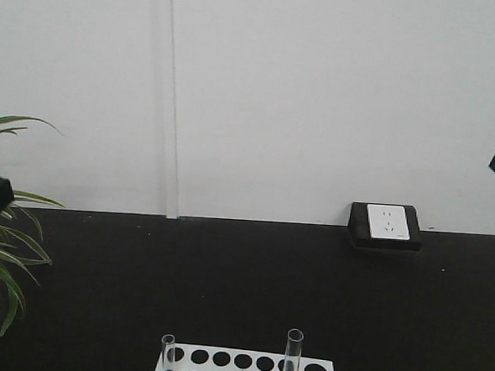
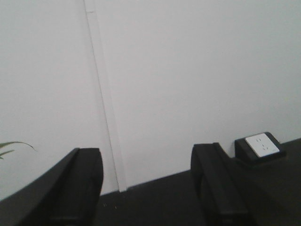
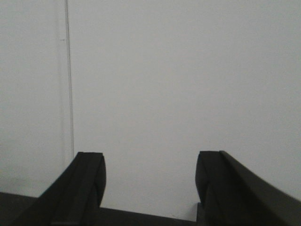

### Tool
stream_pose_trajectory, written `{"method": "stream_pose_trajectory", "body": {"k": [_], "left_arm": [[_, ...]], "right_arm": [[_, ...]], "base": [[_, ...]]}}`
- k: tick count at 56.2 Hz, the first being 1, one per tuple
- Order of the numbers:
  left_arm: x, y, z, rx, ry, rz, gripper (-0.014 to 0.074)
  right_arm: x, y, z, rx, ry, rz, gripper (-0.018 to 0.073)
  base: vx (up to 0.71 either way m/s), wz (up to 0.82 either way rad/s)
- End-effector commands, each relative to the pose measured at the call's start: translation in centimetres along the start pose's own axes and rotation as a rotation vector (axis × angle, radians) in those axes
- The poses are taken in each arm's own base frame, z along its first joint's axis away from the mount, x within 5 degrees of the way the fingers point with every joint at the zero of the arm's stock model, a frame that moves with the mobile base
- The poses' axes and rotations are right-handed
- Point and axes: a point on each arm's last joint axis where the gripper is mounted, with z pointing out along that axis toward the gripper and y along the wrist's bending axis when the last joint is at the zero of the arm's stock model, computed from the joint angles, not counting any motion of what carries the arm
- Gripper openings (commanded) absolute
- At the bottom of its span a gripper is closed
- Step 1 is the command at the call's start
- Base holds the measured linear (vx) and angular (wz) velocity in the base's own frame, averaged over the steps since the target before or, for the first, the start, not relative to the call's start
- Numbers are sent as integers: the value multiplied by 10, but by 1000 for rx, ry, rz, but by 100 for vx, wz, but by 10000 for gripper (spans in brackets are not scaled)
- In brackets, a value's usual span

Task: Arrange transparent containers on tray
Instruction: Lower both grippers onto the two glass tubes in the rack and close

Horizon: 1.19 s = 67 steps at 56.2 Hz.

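Note:
Two transparent containers stand upright in a white rack with holes (image 1: 245,366) at the bottom edge of the front view: one test tube (image 1: 167,355) at the rack's left, a taller one (image 1: 293,355) toward its right. The rack is the tray, partly in view. My left gripper (image 2: 148,188) is open, with nothing between its black fingers (image 2: 80,188); it faces the wall and the far table edge. My right gripper (image 3: 150,186) is also open and empty, facing the bare wall. Both are held well away from the tubes. Only dark tips of the arms show at the front view's side edges.
A black table top (image 1: 250,278) runs back to a white wall. A black-and-white power socket (image 1: 385,223) sits at the back right. A green plant (image 1: 4,255) leans in from the left. A thin vertical strip (image 1: 175,105) runs down the wall.

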Motion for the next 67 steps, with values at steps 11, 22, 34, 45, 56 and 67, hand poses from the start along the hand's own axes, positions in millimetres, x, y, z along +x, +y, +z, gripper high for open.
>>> {"method": "stream_pose_trajectory", "body": {"k": [11, 22, 34, 45, 56, 67], "left_arm": [[55, -18, -10, 103, 12, -41, 533], [95, -39, 2, 260, 46, -106, 533], [129, -59, 33, 420, -47, -156, 533], [155, -66, 65, 433, -28, -193, 533], [164, -68, 94, 414, 9, -185, 533], [177, -70, 113, 395, 82, -174, 517]], "right_arm": [[59, 31, -20, -201, -83, 3, 466], [74, 38, -24, -255, -184, 2, 467], [76, 40, -18, -264, -217, 19, 467], [74, 40, -17, -269, -241, 24, 467], [75, 40, -17, -267, -240, 23, 467], [75, 40, -17, -266, -234, 22, 467]], "base": [[0, 0], [0, 0], [0, 0], [0, 0], [0, 0], [0, 0]]}}
